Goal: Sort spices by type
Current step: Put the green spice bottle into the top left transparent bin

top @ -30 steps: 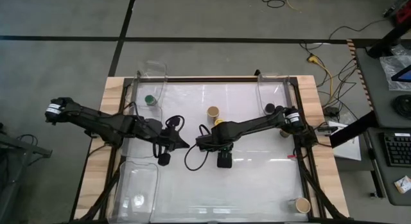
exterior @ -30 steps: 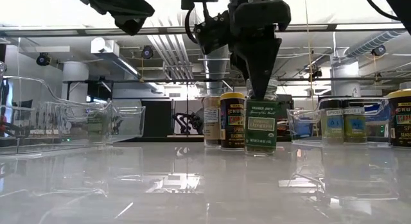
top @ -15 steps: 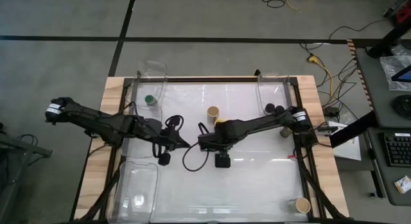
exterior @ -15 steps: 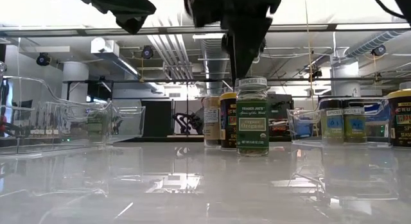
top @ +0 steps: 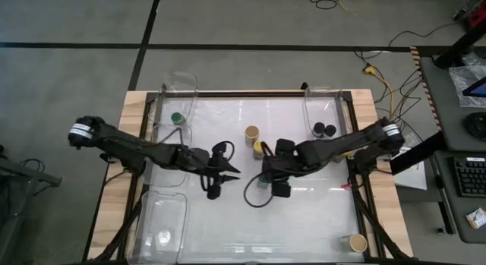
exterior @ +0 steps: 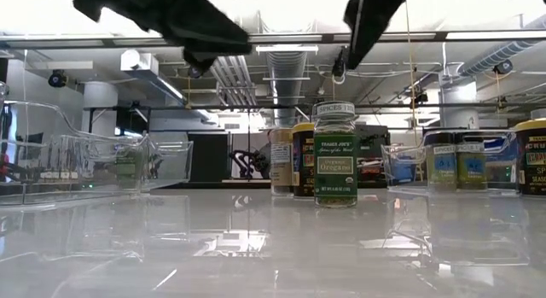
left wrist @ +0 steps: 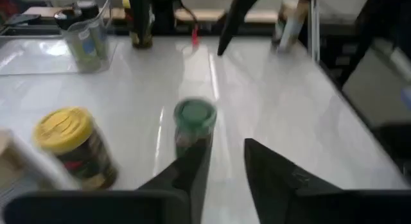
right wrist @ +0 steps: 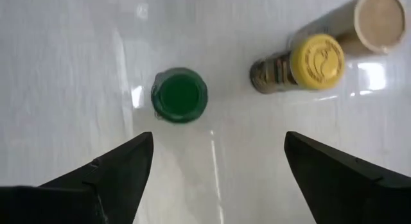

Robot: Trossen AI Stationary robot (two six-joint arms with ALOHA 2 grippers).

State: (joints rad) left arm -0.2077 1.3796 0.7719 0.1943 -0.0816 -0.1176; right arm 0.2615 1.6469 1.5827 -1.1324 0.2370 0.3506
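A green-lidded spice jar (exterior: pixel 335 153) stands upright on its base on the white table, near the middle. My right gripper (right wrist: pixel 218 137) hangs open above it, with the green lid (right wrist: pixel 179 95) just beyond the fingertips, clear of them. My left gripper (left wrist: pixel 226 161) comes in level from the table's left, slightly open, with the same jar (left wrist: pixel 194 118) a short way ahead of its fingers. A yellow-lidded jar (right wrist: pixel 314 60) and a tan-lidded jar (top: pixel 251 133) stand just behind the green one. In the high view the left gripper (top: pixel 222 181) and right gripper (top: pixel 272 181) face each other.
A clear bin at the far left (top: pixel 179 98) holds a green-lidded jar (top: pixel 176 118). A clear bin at the far right (top: pixel 323 105) holds black-lidded jars (top: pixel 324 129). Another clear bin (top: pixel 163 219) sits near left. A tan-lidded jar (top: pixel 357 242) stands at the near right corner.
My right gripper has let go of the green-lidded jar, opened wide, risen and drawn back toward the table's right. The jar stays upright where it was set. My left gripper has come down and toward the table's middle, nearer the jar.
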